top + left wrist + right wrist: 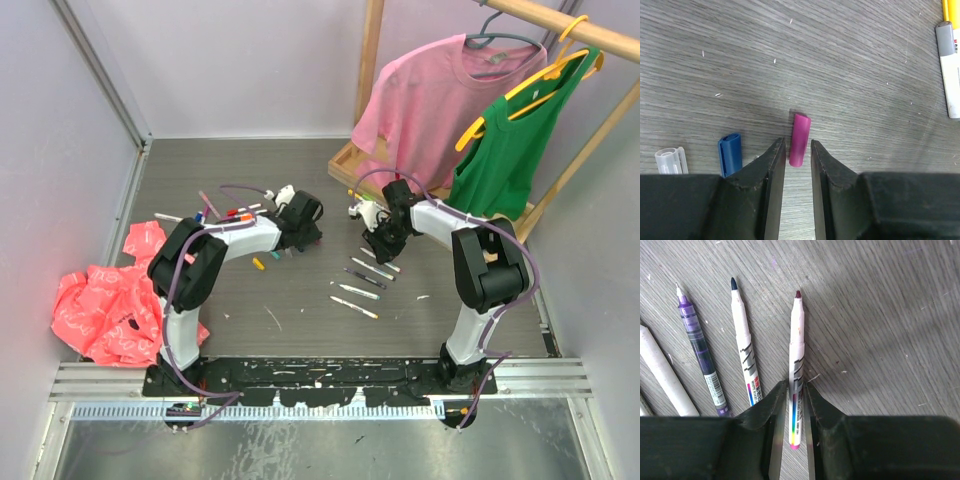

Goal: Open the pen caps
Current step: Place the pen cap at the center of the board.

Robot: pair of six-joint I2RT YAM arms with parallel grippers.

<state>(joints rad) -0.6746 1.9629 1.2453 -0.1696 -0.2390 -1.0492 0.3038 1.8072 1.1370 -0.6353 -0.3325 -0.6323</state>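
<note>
Two grippers, jaws narrowly apart: left gripper (797,146) flanks a magenta cap (800,131) lying on the table (840,60); right gripper (797,387) flanks an uncapped red-tipped pen (797,335); apparently neither is clamped. Alongside lie a blue cap (730,152) and other bared pens (742,340). Capped pens (228,212) seemingly remain.

Grey wood-grain table (300,170): uncapped pens (796,340), loose caps (800,139), pink bag (100,305)

Blue cap (730,152) just beside left claw (797,142); bare table (840,60) farther ahead.
</note>
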